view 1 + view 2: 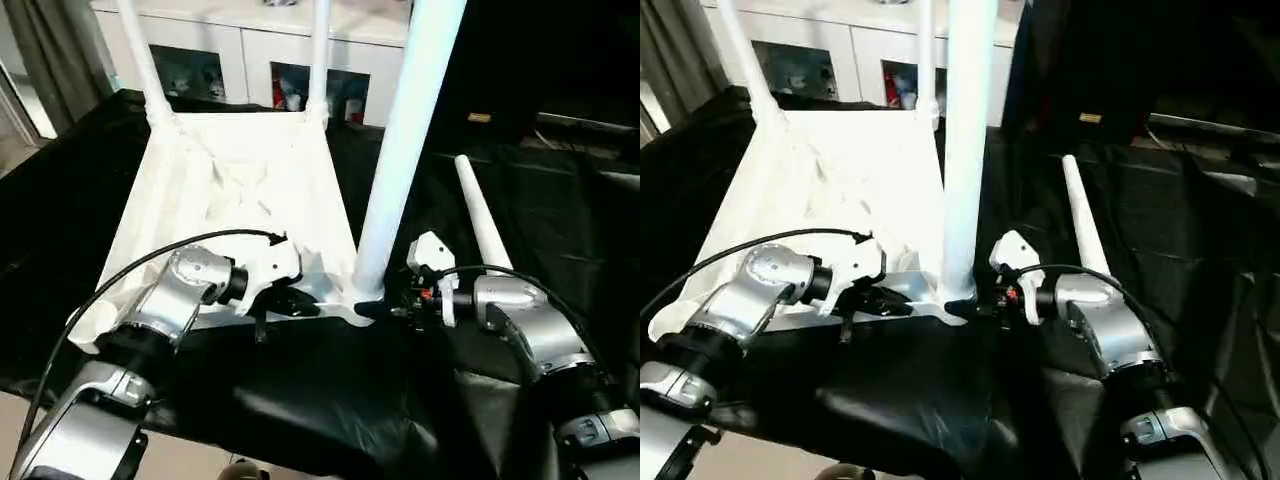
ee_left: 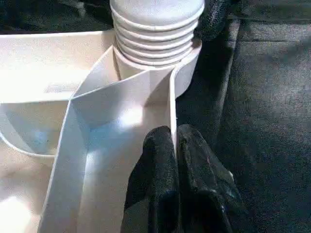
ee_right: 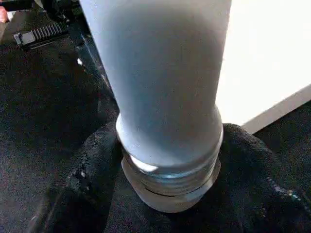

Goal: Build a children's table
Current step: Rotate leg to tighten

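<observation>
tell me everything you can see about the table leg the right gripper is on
The near leg is a long white tube of smooth plastic, standing nearly upright at the tabletop's near right corner. Its lower end is ribbed with screw threads, still partly showing above the round corner socket that it sits in. The right gripper has its black jaws around the leg's base, one on each side, at the threads. The leg's top runs out of the picture.
</observation>
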Robot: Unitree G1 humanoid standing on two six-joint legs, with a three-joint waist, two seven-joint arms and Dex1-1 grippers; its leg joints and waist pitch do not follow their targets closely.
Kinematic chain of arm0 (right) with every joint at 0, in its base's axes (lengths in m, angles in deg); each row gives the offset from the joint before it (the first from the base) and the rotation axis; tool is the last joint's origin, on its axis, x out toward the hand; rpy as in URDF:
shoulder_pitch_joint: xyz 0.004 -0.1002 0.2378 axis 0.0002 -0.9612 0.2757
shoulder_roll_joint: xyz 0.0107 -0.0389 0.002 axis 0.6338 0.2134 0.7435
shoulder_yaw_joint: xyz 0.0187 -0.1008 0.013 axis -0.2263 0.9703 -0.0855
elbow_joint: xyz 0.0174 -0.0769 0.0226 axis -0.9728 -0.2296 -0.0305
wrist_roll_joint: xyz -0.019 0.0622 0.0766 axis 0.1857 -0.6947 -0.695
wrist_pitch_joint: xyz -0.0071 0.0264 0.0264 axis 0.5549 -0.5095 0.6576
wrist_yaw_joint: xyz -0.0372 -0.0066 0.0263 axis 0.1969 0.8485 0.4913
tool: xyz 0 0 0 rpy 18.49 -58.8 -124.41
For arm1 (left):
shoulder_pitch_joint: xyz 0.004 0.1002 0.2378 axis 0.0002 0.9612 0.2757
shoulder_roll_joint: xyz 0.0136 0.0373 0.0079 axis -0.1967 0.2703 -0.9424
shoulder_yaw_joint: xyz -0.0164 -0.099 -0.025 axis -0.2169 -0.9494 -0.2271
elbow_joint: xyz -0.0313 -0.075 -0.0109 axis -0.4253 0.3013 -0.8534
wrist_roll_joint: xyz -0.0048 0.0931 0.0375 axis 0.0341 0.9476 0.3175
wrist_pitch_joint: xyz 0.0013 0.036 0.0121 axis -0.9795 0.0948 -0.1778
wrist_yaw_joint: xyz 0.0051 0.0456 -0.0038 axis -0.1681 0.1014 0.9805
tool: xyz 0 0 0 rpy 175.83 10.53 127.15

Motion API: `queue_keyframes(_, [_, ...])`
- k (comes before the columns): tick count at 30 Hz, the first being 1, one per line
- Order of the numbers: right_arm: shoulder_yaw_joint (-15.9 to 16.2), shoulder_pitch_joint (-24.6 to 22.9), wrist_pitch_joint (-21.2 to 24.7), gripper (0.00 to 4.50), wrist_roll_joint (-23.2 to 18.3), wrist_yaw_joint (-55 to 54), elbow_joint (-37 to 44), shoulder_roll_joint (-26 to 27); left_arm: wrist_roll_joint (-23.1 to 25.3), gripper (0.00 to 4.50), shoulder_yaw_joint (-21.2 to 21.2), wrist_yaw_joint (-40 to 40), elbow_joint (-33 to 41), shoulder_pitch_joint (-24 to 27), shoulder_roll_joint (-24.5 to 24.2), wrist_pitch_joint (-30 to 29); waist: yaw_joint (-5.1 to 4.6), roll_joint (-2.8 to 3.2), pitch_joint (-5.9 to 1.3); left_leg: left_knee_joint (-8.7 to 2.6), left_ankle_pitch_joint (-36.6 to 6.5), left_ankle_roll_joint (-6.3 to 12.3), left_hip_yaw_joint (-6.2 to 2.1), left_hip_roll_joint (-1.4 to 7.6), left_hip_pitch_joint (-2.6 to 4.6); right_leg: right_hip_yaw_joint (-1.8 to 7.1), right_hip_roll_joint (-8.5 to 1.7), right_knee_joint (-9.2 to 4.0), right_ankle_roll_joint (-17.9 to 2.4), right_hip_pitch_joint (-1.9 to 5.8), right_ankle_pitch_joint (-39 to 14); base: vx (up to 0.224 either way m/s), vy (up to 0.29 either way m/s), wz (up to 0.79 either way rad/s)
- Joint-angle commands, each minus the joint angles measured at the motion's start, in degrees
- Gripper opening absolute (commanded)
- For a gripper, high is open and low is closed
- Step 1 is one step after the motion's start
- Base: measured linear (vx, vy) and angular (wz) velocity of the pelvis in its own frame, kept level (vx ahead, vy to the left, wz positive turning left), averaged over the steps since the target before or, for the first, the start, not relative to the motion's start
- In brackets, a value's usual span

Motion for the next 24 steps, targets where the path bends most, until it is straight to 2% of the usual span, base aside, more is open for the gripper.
queue_keyframes(1, [1.1, -0.2, 0.4, 2.76, -0.4, 1.0, 0.3, 0.4, -1.8, 0.00, 0.3, 1.5, 3.3, -0.4, 1.0, 0.4, -0.16, -0.13, -4.34, -3.85, -10.5, 1.85, -0.51, 2.33, 0.90, 2.90, -4.97, -4.08, -11.5, 2.86, -12.5, 0.000, 0.000, 0.00])
queue_keyframes(4, [1.1, -0.6, 0.4, 2.75, -0.5, 1.1, 0.5, 0.5, -1.7, 0.00, 0.2, 1.2, 3.7, -0.3, 1.0, 0.1, -0.17, -0.08, -4.34, -3.82, -10.2, 2.01, -0.50, 2.28, 0.85, 2.86, -4.92, -4.05, -11.7, 2.88, -11.9, 0.000, 0.000, 0.00])
queue_keyframes(5, [1.1, -0.9, 0.4, 2.74, -0.6, 1.0, 0.5, 0.6, -1.7, 0.00, 0.2, 1.2, 3.8, -0.2, 0.9, 0.0, -0.15, 0.12, -4.38, -3.80, -10.2, 1.99, -0.51, 2.29, 0.89, 2.87, -4.92, -3.98, -11.8, 2.86, -11.6, 0.000, 0.000, 0.00])
queue_keyframes(6, [0.9, -1.1, 0.4, 2.74, -0.6, 0.6, 0.5, 0.7, -1.6, 0.00, 0.1, 0.8, 3.7, -0.2, 0.9, 0.0, -0.16, -0.03, -4.33, -3.76, -10.4, 2.01, -0.44, 2.22, 0.86, 2.89, -4.93, -4.13, -11.8, 2.88, -11.8, 0.000, 0.000, 0.00])
queue_keyframes(10, [-1.5, -1.6, -0.1, 2.74, -0.3, -5.1, -2.0, 2.7, -0.4, 0.00, -0.5, -3.0, 1.9, -0.8, 2.0, -0.3, -0.24, 0.00, -4.26, -3.90, -11.5, 1.50, -0.55, 2.20, 0.96, 2.84, -5.00, -4.37, -11.2, 2.83, -14.1, 0.000, 0.000, 0.00])
queue_keyframes(11, [-3.2, -1.4, -0.2, 2.74, -0.2, -9.6, -4.0, 4.4, 0.4, 0.00, -0.9, -6.1, 0.3, -1.6, 3.1, -1.2, -0.51, 0.18, -4.12, -3.93, -12.2, 1.20, -0.50, 2.15, 0.94, 2.89, -5.00, -4.49, -11.2, 2.53, -15.3, 0.000, 0.000, 0.00])
queue_keyframes(12, [-5.7, -1.1, -0.2, 2.74, -0.3, -16.1, -6.7, 6.8, 1.4, 0.00, -1.4, -10.5, -2.0, -2.8, 4.8, -2.5, -0.61, 0.10, -4.05, -4.00, -13.4, 0.55, -0.63, 2.09, 1.13, 2.80, -5.08, -4.85, -10.7, 2.57, -17.8, 0.000, 0.000, 0.00])
queue_keyframes(14, [-7.7, -0.8, 0.0, 2.74, -0.4, -22.1, -8.9, 9.1, 1.7, 0.00, -2.5, -15.5, -4.7, -4.3, 7.3, -3.0, -0.93, 0.15, -4.01, -4.06, -14.1, -0.34, -0.70, 1.89, 1.24, 2.75, -5.02, -5.15, -9.7, 2.48, -20.5, 0.000, 0.000, 0.00])
queue_keyframes(15, [-8.3, -0.7, -0.1, 2.74, -0.3, -24.3, -9.6, 9.9, 1.7, 0.00, -2.9, -17.3, -5.7, -4.9, 8.3, -3.2, -1.15, 0.00, -4.08, -4.09, -14.2, -0.76, -0.84, 1.83, 1.21, 2.68, -5.14, -5.22, -9.3, 2.54, -21.3, 0.000, 0.000, 0.00])
queue_keyframes(16, [-9.2, -0.4, 0.5, 2.73, -0.1, -29.0, -11.0, 12.0, 2.8, 0.00, -3.1, -22.7, -8.2, -6.4, 10.6, -3.2, -1.25, 0.09, -4.08, -4.16, -14.1, -0.77, -0.93, 1.78, 1.03, 2.62, -5.10, -5.25, -9.1, 2.77, -21.4, 0.000, 0.000, 0.00])
queue_keyframes(17, [-9.3, -0.4, 0.5, 2.73, 0.0, -29.5, -11.2, 12.2, 2.9, 0.00, -3.1, -23.2, -8.5, -6.6, 10.9, -3.3, -1.50, 0.04, -3.96, -4.16, -14.5, -0.65, -0.87, 1.78, 1.16, 2.66, -5.01, -5.51, -8.7, 2.53, -21.7, 0.000, 0.000, 0.00])
queue_keyframes(18, [-9.8, 0.1, 0.2, 2.73, 0.9, -34.2, -12.5, 14.1, 3.2, 0.00, -3.5, -27.0, -10.8, -8.0, 13.1, -4.0, -1.63, 0.22, -4.01, -3.98, -14.9, -0.35, -0.74, 1.58, 1.26, 2.75, -5.04, -5.71, -8.6, 2.34, -22.4, 0.000, 0.000, 0.00])
queue_keyframes(19, [-9.9, 0.5, 0.0, 2.73, 1.3, -36.4, -13.2, 15.1, 3.2, 0.00, -3.7, -28.6, -11.9, -8.6, 14.1, -4.5, -1.62, 0.49, -4.02, -3.96, -14.8, -0.43, -0.84, 1.57, 1.23, 2.72, -5.08, -5.69, -8.5, 2.46, -22.5, 0.000, 0.000, 0.00])
queue_keyframes(20, [-10.4, 1.1, 0.3, 2.73, 1.2, -38.6, -14.0, 16.5, 3.2, 0.00, -3.8, -30.8, -13.2, -9.5, 15.4, -4.8, -1.68, 0.27, -4.07, -3.96, -14.2, -0.18, -0.80, 1.50, 1.09, 2.72, -5.00, -5.73, -8.4, 2.50, -22.4, 0.000, 0.000, 0.00])
queue_keyframes(22, [-11.2, 2.2, 0.9, 2.73, 0.5, -41.5, -15.2, 18.9, 3.4, 0.00, -3.9, -33.5, -14.8, -10.7, 17.5, -5.0, -1.63, 0.35, -4.14, -3.94, -13.9, 0.24, -0.78, 1.45, 1.08, 2.70, -4.89, -5.76, -8.3, 2.53, -21.7, 0.000, 0.000, 0.00])
queue_keyframes(23, [-11.0, 2.4, 0.5, 2.73, 0.7, -41.6, -15.5, 19.4, 3.4, 0.00, -3.8, -33.4, -14.8, -10.8, 18.0, -4.8, -1.50, 0.73, -4.28, -3.94, -13.5, 0.42, -0.90, 1.52, 1.05, 2.70, -4.99, -5.59, -8.5, 2.66, -20.7, 0.000, 0.000, 0.00])
queue_keyframes(24, [-10.8, 2.7, -0.1, 2.73, 1.0, -41.6, -15.8, 19.9, 3.5, 0.00, -3.8, -33.2, -15.1, -11.1, 18.5, -4.6, -1.57, 0.49, -4.28, -3.99, -13.0, 0.86, -0.85, 1.52, 0.76, 2.68, -4.86, -5.48, -8.8, 2.82, -18.8, 0.000, 0.000, 0.00])
